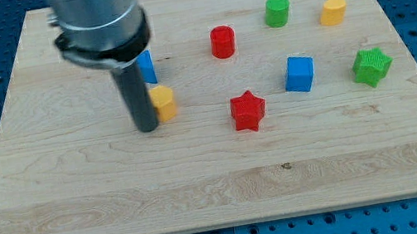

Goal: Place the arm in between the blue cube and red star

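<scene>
Blue cube [299, 73] at two o'clock of red star [248, 111], apart.
Tip [147, 128] touching yellow block [163, 102], well off at nine o'clock; no pincer fitted.

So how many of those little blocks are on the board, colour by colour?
Red: 2, a cylinder and a star
Blue: 2, a cube and one half hidden
Green: 2
Yellow: 2
Total: 8

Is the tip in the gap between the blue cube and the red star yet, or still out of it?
Out. My tip sits at the view's left beside a yellow block, well left of the red star and blue cube.
</scene>
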Robot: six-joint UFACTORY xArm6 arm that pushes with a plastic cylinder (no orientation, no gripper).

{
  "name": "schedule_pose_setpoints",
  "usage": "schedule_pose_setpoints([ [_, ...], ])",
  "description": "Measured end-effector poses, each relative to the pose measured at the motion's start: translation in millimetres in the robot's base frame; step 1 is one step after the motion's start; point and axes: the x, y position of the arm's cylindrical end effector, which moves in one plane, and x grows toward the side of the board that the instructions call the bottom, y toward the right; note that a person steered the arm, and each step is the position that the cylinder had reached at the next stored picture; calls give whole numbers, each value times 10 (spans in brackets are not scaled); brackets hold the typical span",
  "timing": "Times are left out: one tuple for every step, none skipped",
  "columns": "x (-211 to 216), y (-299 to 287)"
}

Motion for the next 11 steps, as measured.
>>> schedule_pose_setpoints([
  [20,-9],
  [245,32],
  [381,317],
  [566,673],
  [567,1232],
  [549,1690],
  [547,2094],
  [261,2224],
  [-54,1830],
  [-160,1573],
  [78,1830],
])
